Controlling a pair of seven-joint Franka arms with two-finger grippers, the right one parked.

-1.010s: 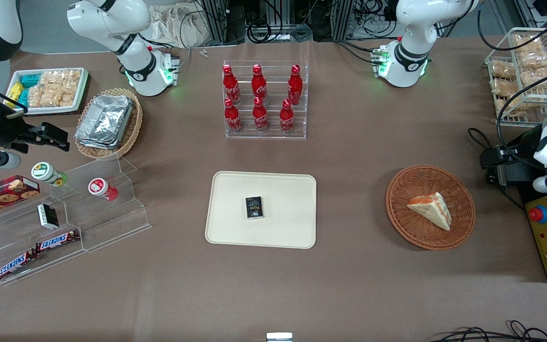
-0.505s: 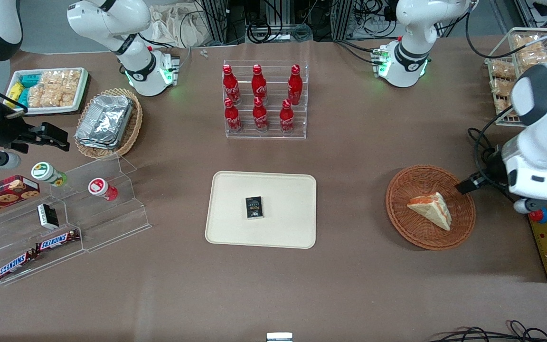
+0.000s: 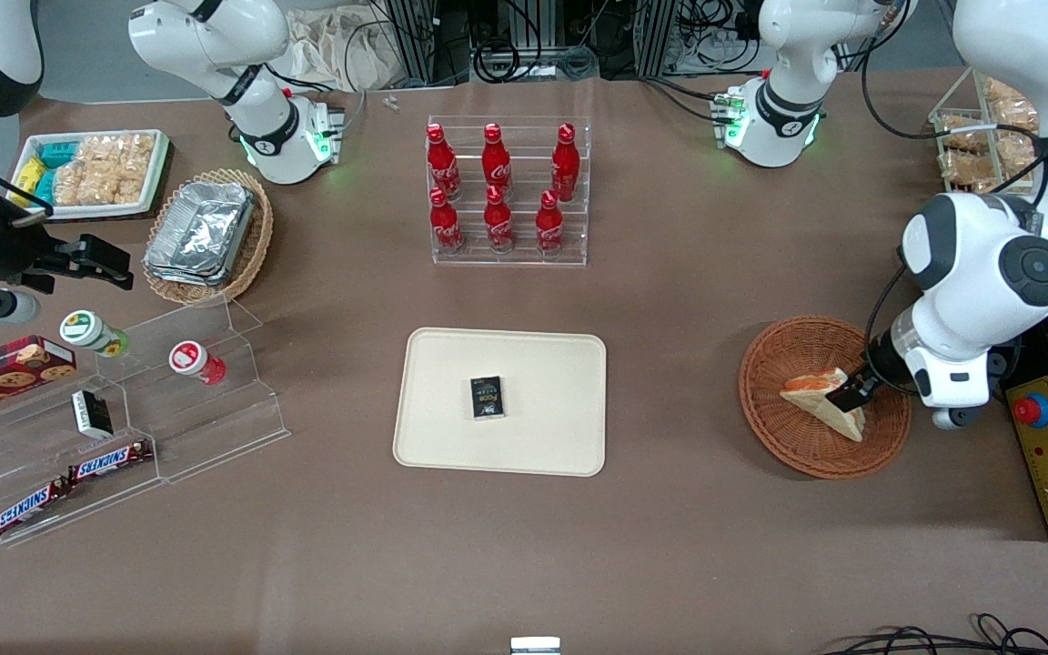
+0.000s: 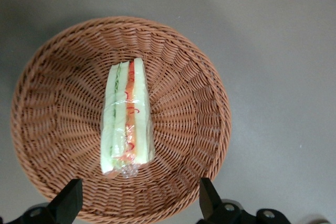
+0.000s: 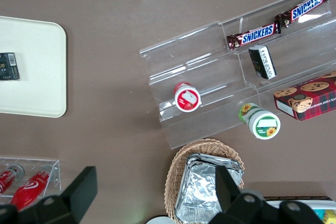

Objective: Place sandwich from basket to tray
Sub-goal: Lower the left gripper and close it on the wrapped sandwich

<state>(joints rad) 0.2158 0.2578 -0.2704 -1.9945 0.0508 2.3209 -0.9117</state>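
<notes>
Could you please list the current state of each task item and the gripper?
sandwich: wrapped, lying in the basket, not gripped.
basket: holds only the sandwich.
tray: no sandwich; a small dark box lies on it.
gripper: open, above the basket, fingers straddling the sandwich's line.

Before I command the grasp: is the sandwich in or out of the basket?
In. The sandwich lies in the wicker basket, the open pincer above it.
</notes>
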